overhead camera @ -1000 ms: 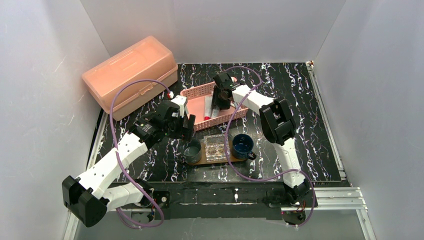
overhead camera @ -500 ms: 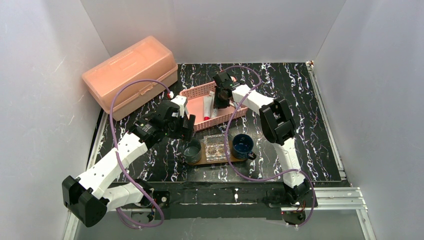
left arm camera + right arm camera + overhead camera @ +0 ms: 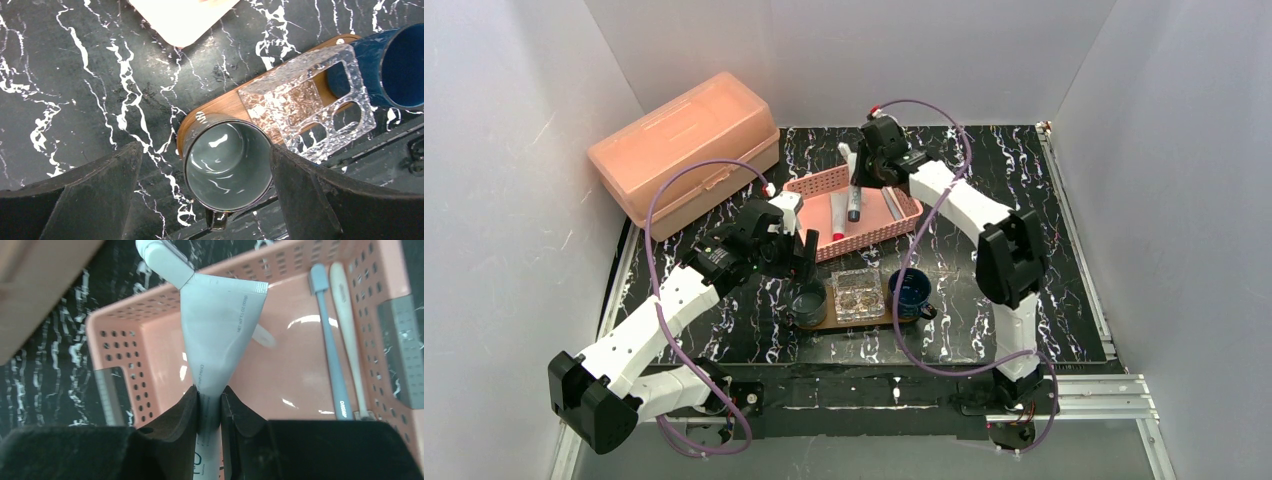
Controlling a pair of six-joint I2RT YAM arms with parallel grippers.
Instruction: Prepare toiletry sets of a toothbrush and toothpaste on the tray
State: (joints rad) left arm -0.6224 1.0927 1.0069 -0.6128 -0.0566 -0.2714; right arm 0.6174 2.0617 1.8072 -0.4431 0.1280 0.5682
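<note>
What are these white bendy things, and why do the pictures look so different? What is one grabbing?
They are two robot arms with pincher hands. One picture looks down from above; the other two come from cameras on each wrist. On the black table sit a pink basket, a peach lidded box, and a wooden tray carrying a grey cup, a clear holder and a blue cup. The right gripper pinches a toothpaste tube above the basket, where two toothbrushes lie. The left gripper hangs open, aimed at the grey cup.
</note>
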